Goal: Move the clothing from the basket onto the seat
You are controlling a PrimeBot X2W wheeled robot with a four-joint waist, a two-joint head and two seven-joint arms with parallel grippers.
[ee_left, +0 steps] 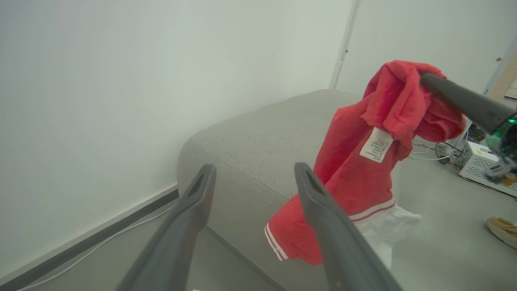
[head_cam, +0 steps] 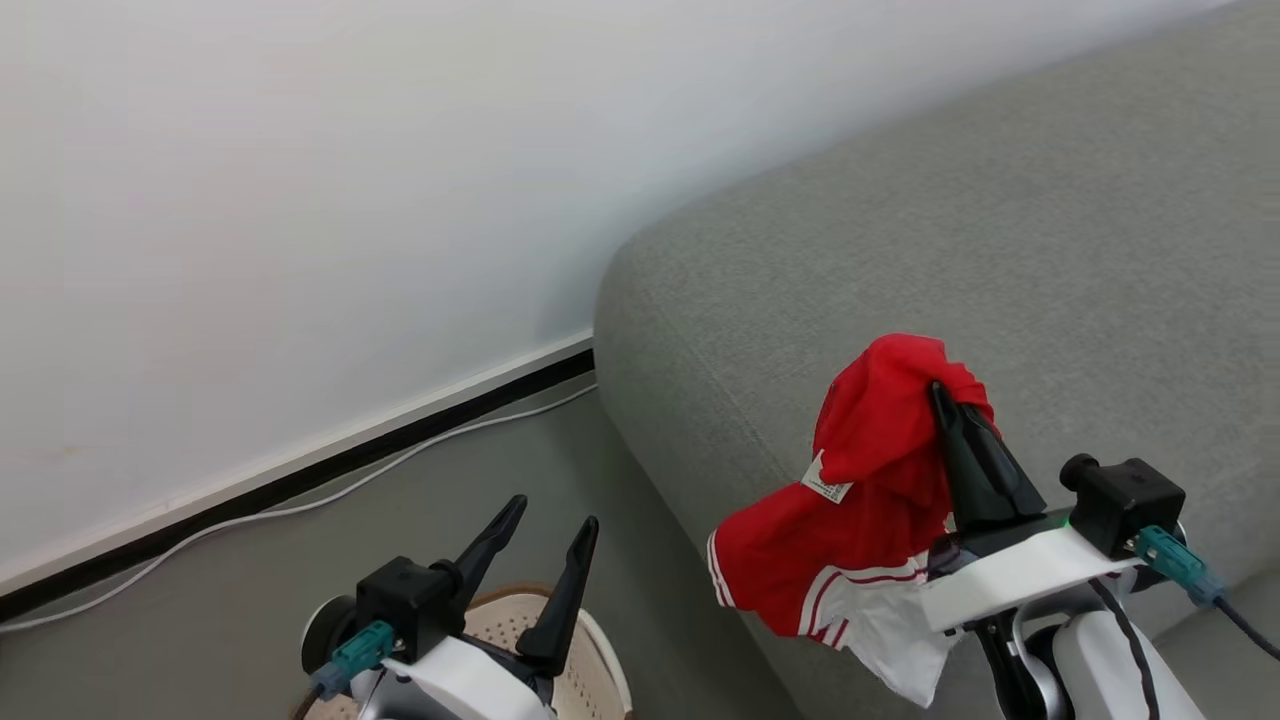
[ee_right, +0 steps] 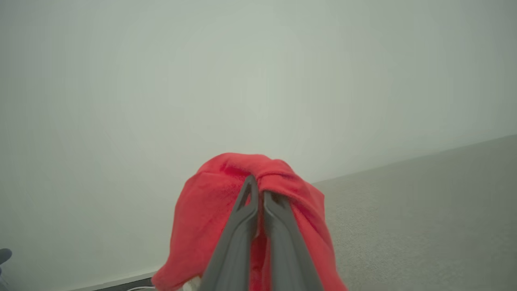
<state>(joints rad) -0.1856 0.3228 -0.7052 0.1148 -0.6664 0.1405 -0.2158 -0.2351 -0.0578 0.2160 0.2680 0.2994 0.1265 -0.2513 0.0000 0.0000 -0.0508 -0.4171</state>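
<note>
Grey sofa at 2 o'clock; my right gripper pinches a red garment.
Left gripper spread above basket; its wrist view catches a shoe.

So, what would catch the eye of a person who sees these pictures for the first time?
First, the bright red garment with white trim: it hangs from the shut right hand, by the rounded edge of the grey sofa, at the right of the head view. Next, the left hand, open and empty at the lower left, with the cream basket below it and a bare white wall behind.
</note>
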